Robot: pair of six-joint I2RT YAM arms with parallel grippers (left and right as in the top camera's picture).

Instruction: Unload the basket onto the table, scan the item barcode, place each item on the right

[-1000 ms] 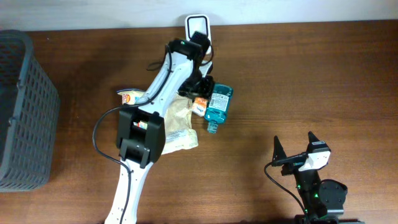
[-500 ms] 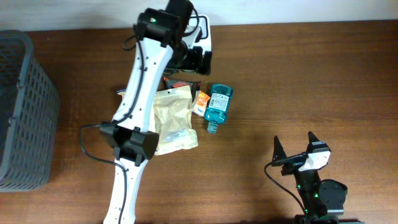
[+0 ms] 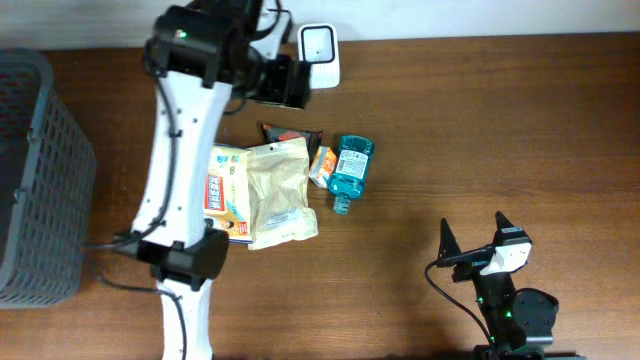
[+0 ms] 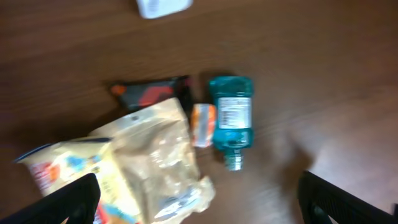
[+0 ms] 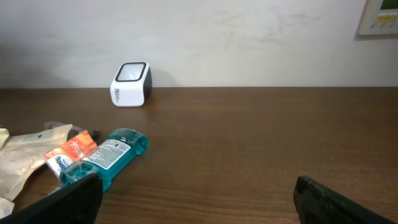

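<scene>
Table; bottle apart from left pincer

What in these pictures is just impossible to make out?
- Teal bottle label text: left wrist view, blurred.
- Dark packet: overhead, partly under the beige pouch.
- Colourful snack bag: overhead, left arm covers its left side.
- Grey basket: overhead, cut off by the left edge.
</scene>
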